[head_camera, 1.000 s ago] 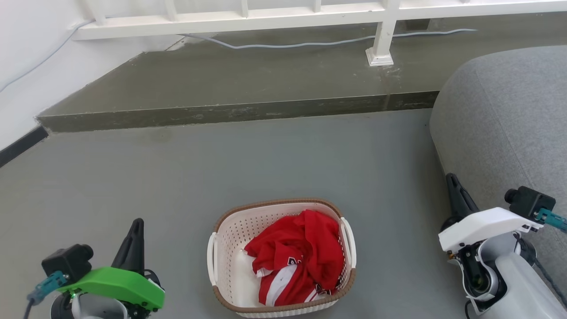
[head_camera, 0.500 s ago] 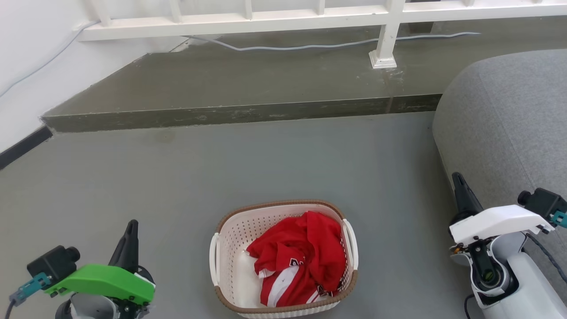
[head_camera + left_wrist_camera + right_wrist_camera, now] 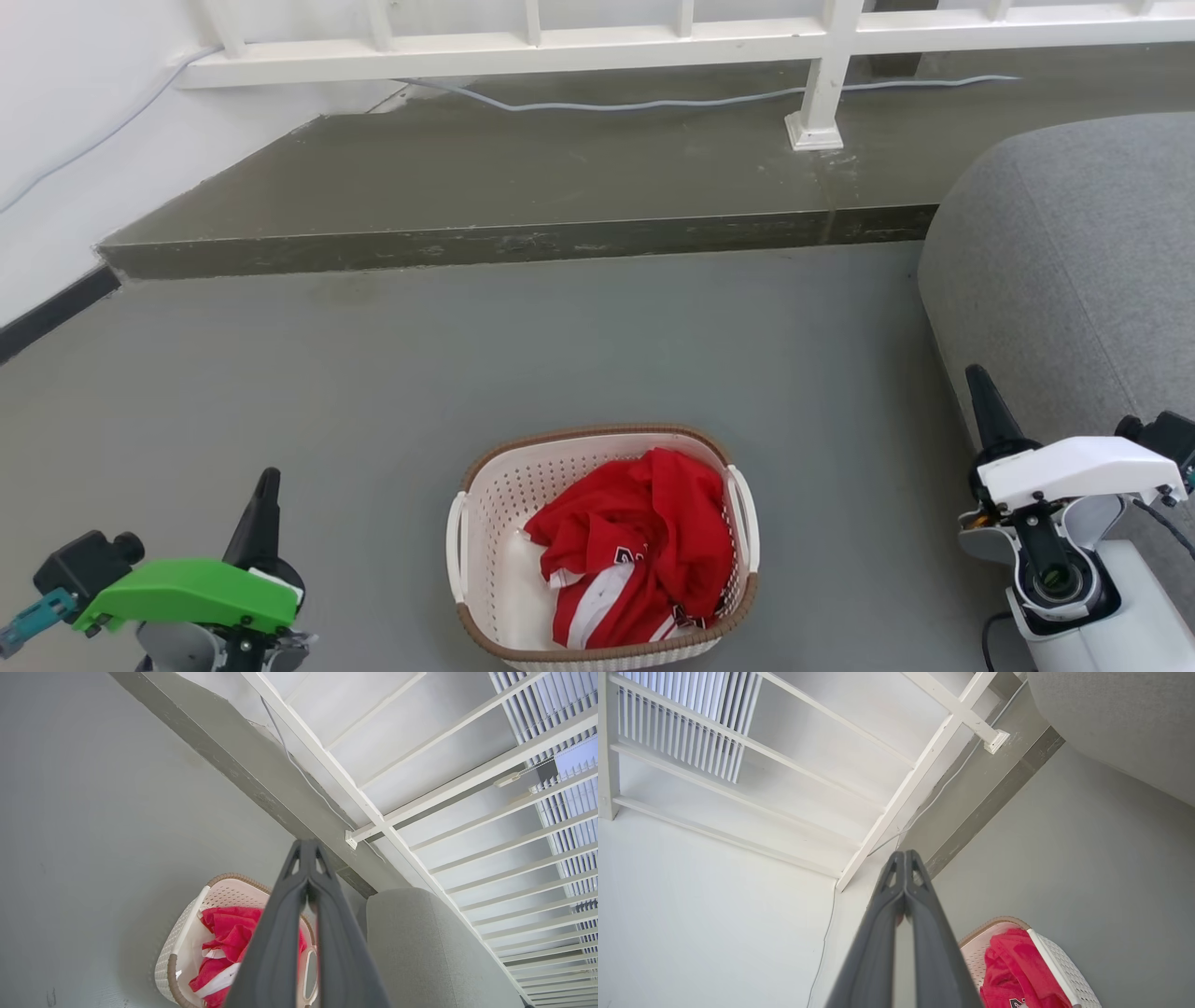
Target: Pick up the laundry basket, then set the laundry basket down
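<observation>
Head view: the laundry basket (image 3: 499, 490) sits on the grey floor (image 3: 560, 345) at the near centre, with a crumpled red garment (image 3: 644, 532) inside, heaped toward its right side. The left end effector (image 3: 266, 478) hangs at the near left and the right end effector (image 3: 977, 378) at the near right. Both are well apart from the basket, and each shows as a single dark spike. A grey upholstered seat (image 3: 1064, 271) stands at the right, just behind the right end effector. Beyond the basket are a raised step (image 3: 523, 177) and a white railing (image 3: 560, 42).

Left wrist view: the two fingers (image 3: 280, 933) are pressed together to the tips, gripping nothing. The basket (image 3: 184, 938) lies on the floor behind them.

Right wrist view: these fingers (image 3: 934, 952) likewise meet at the tips, empty. The basket (image 3: 1064, 961) lies low at the right.
</observation>
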Controlling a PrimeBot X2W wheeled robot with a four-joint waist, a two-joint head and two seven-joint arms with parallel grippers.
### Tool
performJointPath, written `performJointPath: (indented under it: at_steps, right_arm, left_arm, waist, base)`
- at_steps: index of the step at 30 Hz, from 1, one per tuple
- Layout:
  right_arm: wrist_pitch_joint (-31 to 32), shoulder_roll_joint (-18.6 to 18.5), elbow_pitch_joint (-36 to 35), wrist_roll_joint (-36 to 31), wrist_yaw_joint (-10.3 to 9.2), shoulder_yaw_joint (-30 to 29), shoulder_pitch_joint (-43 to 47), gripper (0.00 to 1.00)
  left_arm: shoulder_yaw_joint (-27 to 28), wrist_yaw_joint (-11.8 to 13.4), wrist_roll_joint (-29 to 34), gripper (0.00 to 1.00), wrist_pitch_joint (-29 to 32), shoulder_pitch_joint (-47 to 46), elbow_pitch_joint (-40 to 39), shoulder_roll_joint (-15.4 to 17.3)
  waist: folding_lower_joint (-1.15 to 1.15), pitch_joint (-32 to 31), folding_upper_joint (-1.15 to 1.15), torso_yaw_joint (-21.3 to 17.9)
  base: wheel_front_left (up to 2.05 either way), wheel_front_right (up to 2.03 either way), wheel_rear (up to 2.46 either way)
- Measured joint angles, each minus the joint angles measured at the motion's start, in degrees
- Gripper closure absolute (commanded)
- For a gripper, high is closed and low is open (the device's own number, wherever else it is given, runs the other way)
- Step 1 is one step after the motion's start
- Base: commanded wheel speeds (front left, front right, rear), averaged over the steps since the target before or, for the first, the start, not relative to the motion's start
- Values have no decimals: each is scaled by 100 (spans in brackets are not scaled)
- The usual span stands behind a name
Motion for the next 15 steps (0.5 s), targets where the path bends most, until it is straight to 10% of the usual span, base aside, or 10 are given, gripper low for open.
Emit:
performJointPath:
  at_steps: [15]
  right_arm:
    - [289,168,-38,942,192,-414,9,100]
  left_arm:
    - [377,-202,-900,100,267,-15,160,-185]
  waist:
    - [0,-39,0,57]
  base:
    - [0,0,0]
